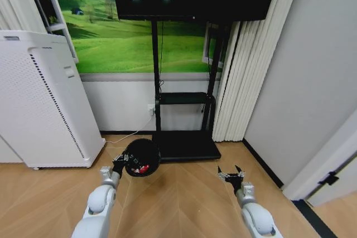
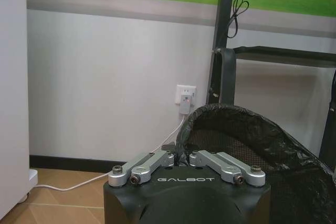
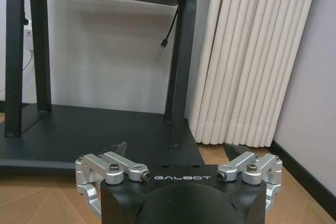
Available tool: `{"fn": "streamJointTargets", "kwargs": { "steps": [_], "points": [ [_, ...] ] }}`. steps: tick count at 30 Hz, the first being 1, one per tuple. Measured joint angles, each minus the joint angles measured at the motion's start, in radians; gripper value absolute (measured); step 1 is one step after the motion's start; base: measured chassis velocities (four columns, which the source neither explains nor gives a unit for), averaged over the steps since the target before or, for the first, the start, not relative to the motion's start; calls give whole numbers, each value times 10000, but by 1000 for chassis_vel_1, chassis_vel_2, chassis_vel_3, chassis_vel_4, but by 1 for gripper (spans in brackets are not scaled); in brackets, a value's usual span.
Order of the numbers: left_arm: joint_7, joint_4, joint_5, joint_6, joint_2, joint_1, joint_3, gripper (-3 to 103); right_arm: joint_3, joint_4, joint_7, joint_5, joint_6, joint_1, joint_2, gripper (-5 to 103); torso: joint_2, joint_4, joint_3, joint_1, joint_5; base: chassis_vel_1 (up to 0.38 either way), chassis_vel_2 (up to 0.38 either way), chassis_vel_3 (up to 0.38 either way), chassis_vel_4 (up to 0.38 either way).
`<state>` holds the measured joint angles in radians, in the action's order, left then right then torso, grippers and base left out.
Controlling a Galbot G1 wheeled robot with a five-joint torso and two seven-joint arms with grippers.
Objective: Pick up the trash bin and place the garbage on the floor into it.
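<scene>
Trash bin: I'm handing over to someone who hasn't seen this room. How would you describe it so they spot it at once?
Find the black TV stand against the wall. By its base's left corner, the left gripper holds the trash bin by its rim. It is small, round and black, with red scraps inside, unlike the tall white perforated appliance on the left.

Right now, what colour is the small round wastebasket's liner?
Black, on the small round wastebasket; clearest in the left wrist view.

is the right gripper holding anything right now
No, the right gripper hangs open and empty above the wooden floor.
</scene>
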<state>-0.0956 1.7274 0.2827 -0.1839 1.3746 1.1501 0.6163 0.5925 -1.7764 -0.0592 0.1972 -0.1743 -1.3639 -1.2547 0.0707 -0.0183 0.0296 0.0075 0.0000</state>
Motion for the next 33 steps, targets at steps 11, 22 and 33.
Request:
{"fn": "streamJointTargets", "kwargs": {
  "steps": [11,22,33],
  "points": [
    [18,88,-56,-2,108,75,-7,7,49,-71,-8,37,-3,-146,37,100,0,1,0,-1,0,87,47,-88,-48],
    [110,217,-46,-51,126,93,-56,7,152,-115,-7,95,8,-272,155,100,0,0,0,0,1,71,25,-82,-30],
    [113,203,-4,-59,146,71,-2,7,158,-183,-9,70,24,-376,171,100,0,2,0,-1,1,97,14,-104,-9]
  ]
}}
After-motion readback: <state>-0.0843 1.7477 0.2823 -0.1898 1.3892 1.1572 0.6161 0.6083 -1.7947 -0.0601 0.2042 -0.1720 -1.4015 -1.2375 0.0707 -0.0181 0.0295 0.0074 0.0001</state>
